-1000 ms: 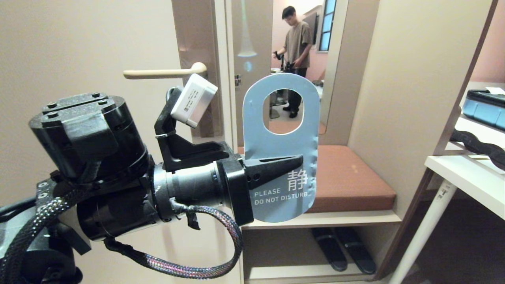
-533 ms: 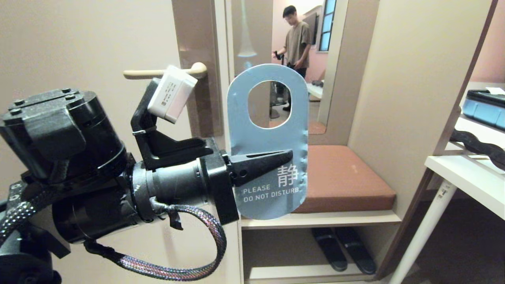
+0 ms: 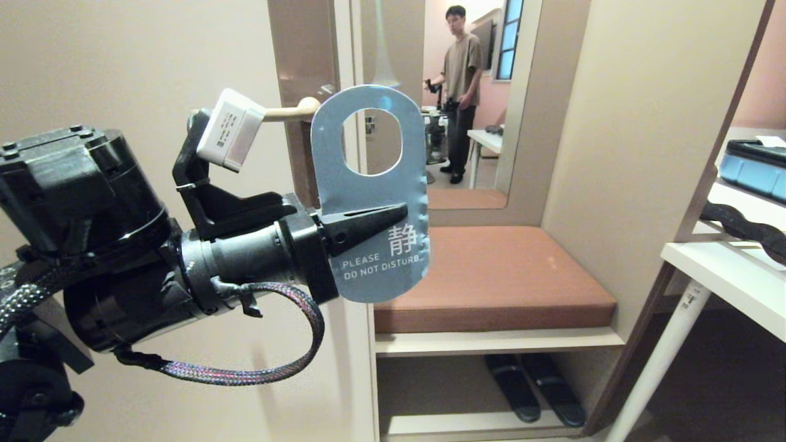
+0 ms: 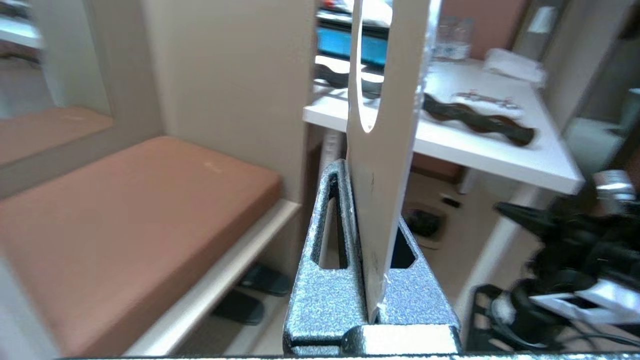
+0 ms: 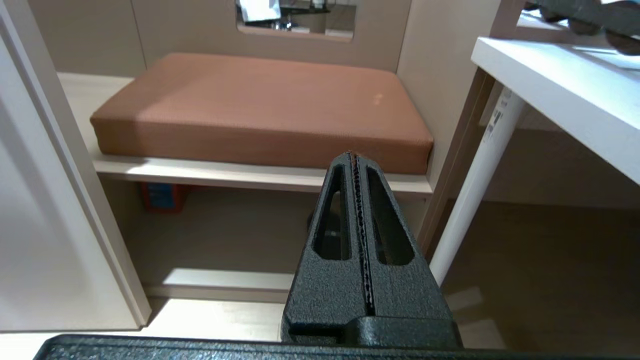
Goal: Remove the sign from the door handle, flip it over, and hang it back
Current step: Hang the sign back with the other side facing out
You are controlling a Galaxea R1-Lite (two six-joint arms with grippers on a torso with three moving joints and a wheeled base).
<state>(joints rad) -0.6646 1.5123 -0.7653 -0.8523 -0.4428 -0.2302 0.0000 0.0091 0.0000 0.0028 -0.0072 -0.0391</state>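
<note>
Here: thin, light, bendy sign (image 3: 374, 245), clamped at lower edge by left gripper (image 3: 368, 224), just right of handle (image 3: 288, 112). Best gripped low, hole free. Right gripper (image 5: 356, 165) pressed together, empty.

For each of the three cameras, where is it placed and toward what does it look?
Head view: from the robot's head, facing the door handle; left hand holds the sign, blue side to camera.
Left wrist view: behind the left hand, seeing the sign edge-on, white table beyond.
Right wrist view: behind the shut right hand, facing the brown cushion.
Shared: the cushion shows in all three.
</note>
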